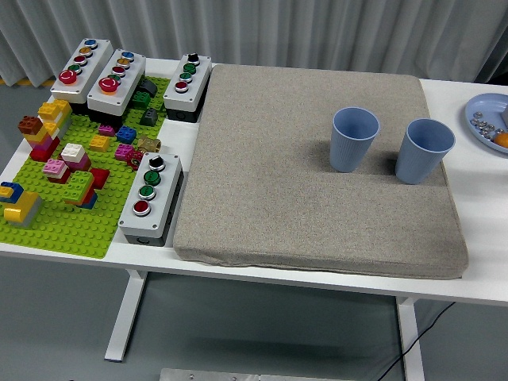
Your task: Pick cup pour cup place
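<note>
Two blue ribbed cups stand upright on a grey fabric mat point(302, 206). The left cup point(353, 140) sits right of the mat's middle. The right cup point(423, 151) stands beside it, close to the mat's right edge, with a small gap between them. Their insides are in shadow, so I cannot tell what they hold. Neither of my hands shows in the head view.
A green brick baseplate point(59, 222) with several coloured bricks fills the left side. Several grey button boxes point(149, 197) stand on and around it. A blue plate point(488, 111) with small items lies at the right edge. Grey curtains hang behind the table.
</note>
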Available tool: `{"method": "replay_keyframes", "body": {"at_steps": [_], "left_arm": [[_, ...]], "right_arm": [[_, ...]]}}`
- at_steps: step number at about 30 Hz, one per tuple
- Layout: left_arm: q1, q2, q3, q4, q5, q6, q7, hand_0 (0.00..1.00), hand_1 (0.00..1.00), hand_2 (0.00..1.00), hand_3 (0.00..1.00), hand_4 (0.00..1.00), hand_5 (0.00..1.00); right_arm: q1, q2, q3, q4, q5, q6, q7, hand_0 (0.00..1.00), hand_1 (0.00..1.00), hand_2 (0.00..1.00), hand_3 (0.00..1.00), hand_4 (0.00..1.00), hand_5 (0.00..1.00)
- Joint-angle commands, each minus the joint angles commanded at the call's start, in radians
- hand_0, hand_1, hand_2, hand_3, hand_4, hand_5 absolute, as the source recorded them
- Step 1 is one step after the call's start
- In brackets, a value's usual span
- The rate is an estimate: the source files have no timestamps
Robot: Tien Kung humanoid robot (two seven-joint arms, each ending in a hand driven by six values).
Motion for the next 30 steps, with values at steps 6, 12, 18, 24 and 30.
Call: {"method": "replay_keyframes", "body": {"at_steps": [6, 12, 18, 24, 30], "left_arm": [[0.001, 0.001, 0.006, 0.0, -0.007, 0.0, -0.001, 0.767, 0.797, 0.842, 0.744, 0.513, 0.95], [0.004, 0.001, 0.01, 0.0, -0.011, 0.001, -0.003, 0.767, 0.797, 0.842, 0.743, 0.512, 0.95], [0.003, 0.001, 0.012, 0.0, -0.016, 0.001, -0.004, 0.768, 0.796, 0.842, 0.744, 0.511, 0.949], [-0.001, 0.003, 0.015, 0.0, -0.016, 0.0, -0.003, 0.767, 0.796, 0.842, 0.744, 0.511, 0.949], [-0.002, 0.002, 0.011, 0.0, -0.01, 0.0, -0.001, 0.768, 0.795, 0.842, 0.745, 0.511, 0.949]], "right_arm": [[-0.001, 0.001, -0.001, 0.001, 0.0, -0.001, 0.001, 0.925, 0.821, 0.835, 0.825, 0.748, 0.998], [-0.003, 0.003, -0.004, 0.003, -0.001, -0.002, 0.001, 0.925, 0.821, 0.835, 0.825, 0.747, 0.998], [-0.003, 0.004, -0.008, 0.004, -0.009, -0.007, 0.007, 0.925, 0.821, 0.835, 0.825, 0.745, 0.998], [0.0, 0.003, -0.006, 0.002, -0.005, -0.011, 0.012, 0.925, 0.821, 0.834, 0.825, 0.744, 0.998], [0.001, 0.004, -0.006, 0.001, -0.006, -0.013, 0.011, 0.924, 0.819, 0.834, 0.825, 0.744, 0.998]]}}
